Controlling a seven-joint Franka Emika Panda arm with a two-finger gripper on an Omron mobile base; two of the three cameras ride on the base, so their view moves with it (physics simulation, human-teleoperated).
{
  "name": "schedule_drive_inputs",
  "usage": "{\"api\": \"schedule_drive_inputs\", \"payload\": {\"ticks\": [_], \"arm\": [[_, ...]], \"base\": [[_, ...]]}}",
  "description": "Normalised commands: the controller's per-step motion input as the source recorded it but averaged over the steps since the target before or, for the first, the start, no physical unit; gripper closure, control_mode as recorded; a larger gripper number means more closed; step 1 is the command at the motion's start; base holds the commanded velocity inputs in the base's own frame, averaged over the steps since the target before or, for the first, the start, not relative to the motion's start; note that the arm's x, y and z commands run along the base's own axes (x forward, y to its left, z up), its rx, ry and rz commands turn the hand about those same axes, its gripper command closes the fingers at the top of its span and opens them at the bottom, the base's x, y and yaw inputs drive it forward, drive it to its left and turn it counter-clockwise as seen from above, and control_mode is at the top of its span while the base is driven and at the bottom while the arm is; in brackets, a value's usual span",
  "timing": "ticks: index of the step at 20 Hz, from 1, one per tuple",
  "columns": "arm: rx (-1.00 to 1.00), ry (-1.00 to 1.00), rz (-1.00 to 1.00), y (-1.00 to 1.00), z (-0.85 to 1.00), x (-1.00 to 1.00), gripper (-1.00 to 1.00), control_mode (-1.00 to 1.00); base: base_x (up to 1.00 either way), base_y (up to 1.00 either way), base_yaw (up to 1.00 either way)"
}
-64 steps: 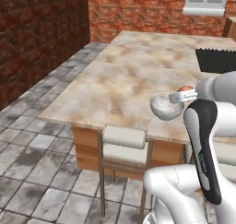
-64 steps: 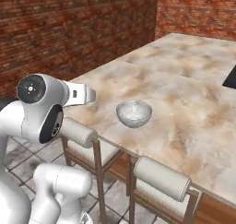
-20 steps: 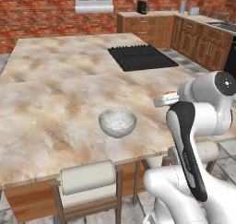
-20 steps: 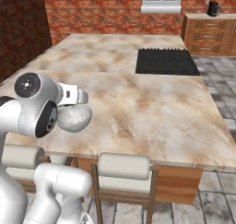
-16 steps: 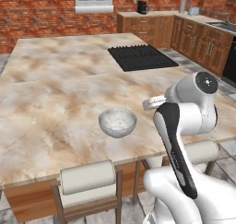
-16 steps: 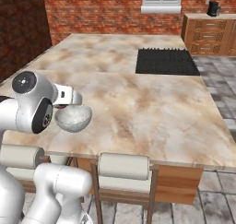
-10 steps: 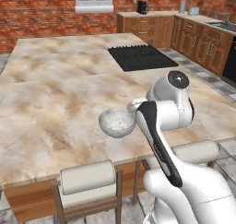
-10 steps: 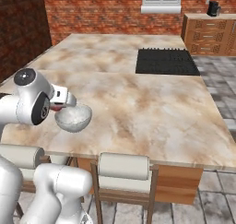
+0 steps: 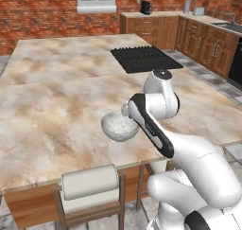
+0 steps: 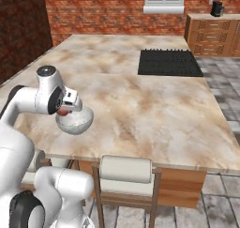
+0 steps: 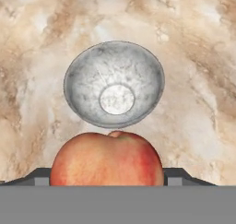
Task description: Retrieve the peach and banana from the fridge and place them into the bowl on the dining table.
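My gripper (image 11: 107,177) is shut on the peach (image 11: 107,159), a round reddish-orange fruit that sits between the dark fingertips (image 11: 39,176) at the bottom of the hand view. The light grey bowl (image 11: 114,82) lies just ahead of and below the peach and holds nothing. From the right base view the gripper (image 10: 65,109) hovers over the left rim of the bowl (image 10: 75,121), with a bit of the peach (image 10: 62,112) showing red under the hand. In the left base view the forearm covers the right edge of the bowl (image 9: 118,126). The banana and the fridge are out of view.
The bowl stands near the front edge of the marbled dining table (image 9: 56,96). A black cooktop (image 9: 142,58) is set into the far side. Chairs (image 9: 90,181) (image 10: 125,170) are tucked under the near edge. Wooden cabinets (image 9: 156,28) line the back wall.
The base views swung round to face the table before the last second. Since then the arm has swung left with the peach, from beside the bowl to over it.
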Motion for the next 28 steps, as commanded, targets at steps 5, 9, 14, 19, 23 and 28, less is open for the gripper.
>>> {"api": "schedule_drive_inputs", "payload": {"ticks": [5, 9, 14, 19, 23, 28], "arm": [[0.00, 0.04, 0.00, 0.05, -0.38, 0.50, 1.00, -1.00], [0.00, 0.00, 0.00, 0.21, -0.35, 0.48, 1.00, -1.00], [-0.03, 0.00, 0.00, 0.29, -0.38, 0.35, 1.00, -1.00], [-0.02, 0.00, 0.00, 0.26, -0.31, 0.29, 1.00, -1.00], [-0.01, 0.00, 0.00, 0.11, -0.23, 0.20, 1.00, -1.00], [0.00, 0.02, -0.06, 0.00, -0.13, 0.08, 1.00, -1.00]], "base": [[0.00, 0.00, 0.00], [0.00, 0.00, 0.00], [0.00, 0.00, 0.00], [0.00, 0.00, 0.00], [0.00, 0.00, 0.00], [0.00, 0.00, 0.00]]}}
